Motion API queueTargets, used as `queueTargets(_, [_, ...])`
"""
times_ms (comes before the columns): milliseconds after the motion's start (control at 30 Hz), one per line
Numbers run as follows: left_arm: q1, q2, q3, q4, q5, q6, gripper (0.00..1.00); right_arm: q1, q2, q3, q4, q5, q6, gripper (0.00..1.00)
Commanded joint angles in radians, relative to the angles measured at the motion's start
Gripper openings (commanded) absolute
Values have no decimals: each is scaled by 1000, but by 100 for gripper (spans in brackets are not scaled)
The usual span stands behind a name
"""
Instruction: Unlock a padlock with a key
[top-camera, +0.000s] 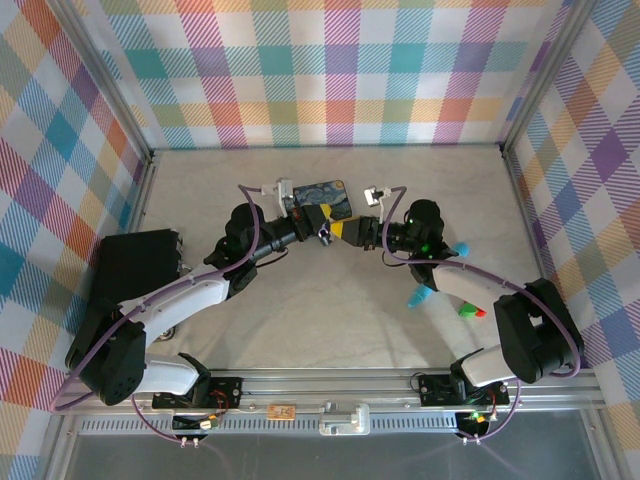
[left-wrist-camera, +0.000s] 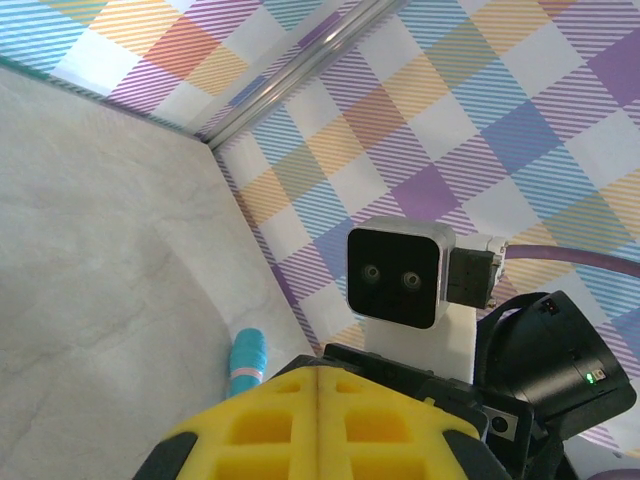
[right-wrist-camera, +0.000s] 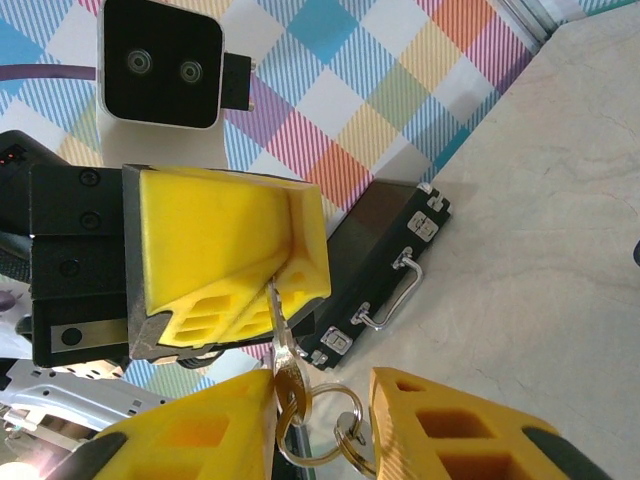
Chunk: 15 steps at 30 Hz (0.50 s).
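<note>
Two arms, each with one pair of yellow fingers: left fingers (right-wrist-camera: 220, 250), right fingers (right-wrist-camera: 440, 425). One blue-and-yellow painted tin (top-camera: 325, 197). One key (right-wrist-camera: 287, 378), just in front of the tin. One black case (top-camera: 135, 262), well left of it. One red-green block (top-camera: 470, 312) and two turquoise tips (top-camera: 418, 297), right of it.

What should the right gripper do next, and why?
Probably close on the key head, then take the key over as the left gripper opens: its blade runs up between the left gripper's shut pads, while the right gripper's fingers stand apart on either side of it.
</note>
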Motion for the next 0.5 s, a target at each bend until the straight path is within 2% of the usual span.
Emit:
queueTargets(0, [-11,-14,-10,71,1,-15,0,8,10,-3,57,-6,8,29])
queueTargets(200, [-18,-10,-19,90,-3,-30,0,8,21,5,77,1,16,27])
queueTargets(467, [-21,-19,-29,88,-13,-31,0,8,20,1,72,1,7,0])
